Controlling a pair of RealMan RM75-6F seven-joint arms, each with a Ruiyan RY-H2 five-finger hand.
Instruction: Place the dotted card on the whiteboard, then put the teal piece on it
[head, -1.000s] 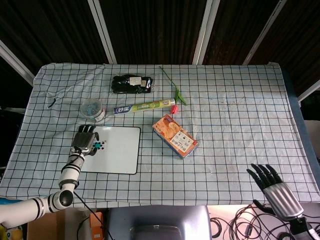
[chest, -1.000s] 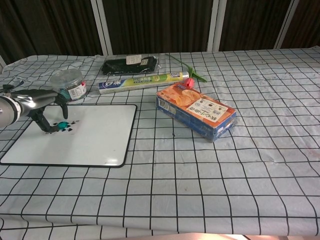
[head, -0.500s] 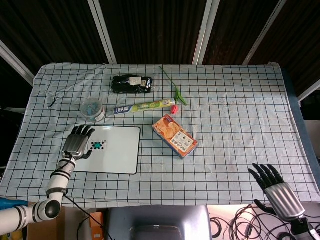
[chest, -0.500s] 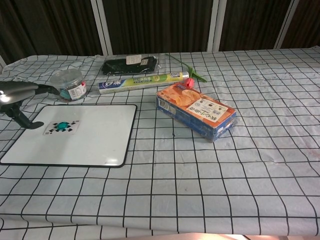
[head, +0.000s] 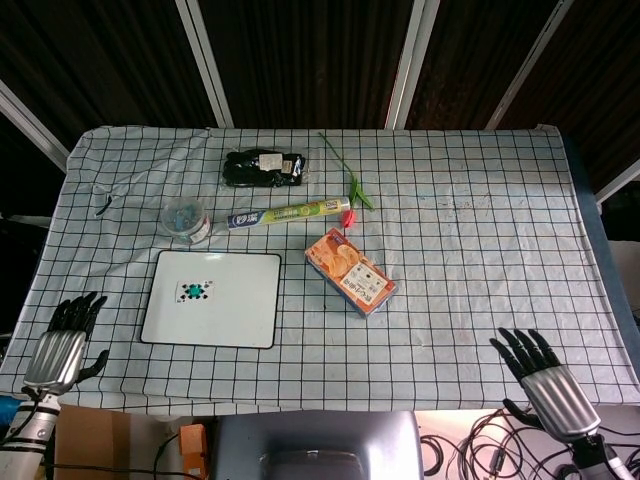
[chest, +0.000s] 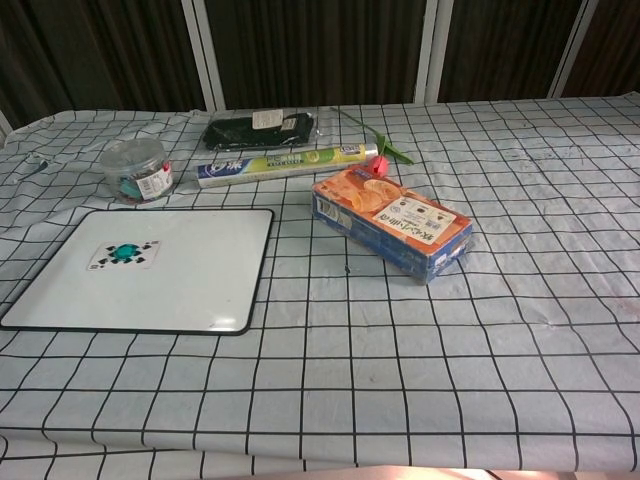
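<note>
left hand (head: 60, 345): wrist and arm cut by near-left edge of head view, absent from chest view | right hand (head: 545, 385): forearm cut at near-right corner | dotted card (head: 192, 292): dots too small to make out | jar (chest: 136, 170): contents unclear

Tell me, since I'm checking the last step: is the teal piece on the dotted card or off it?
On it. The teal piece sits at the middle of the dotted card, which lies flat on the whiteboard.

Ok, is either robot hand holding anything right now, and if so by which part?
Nothing is held. The left robot hand and right robot hand are both open, fingers spread, at the near table edge. The teal piece lies on the dotted card, on the whiteboard.
</note>
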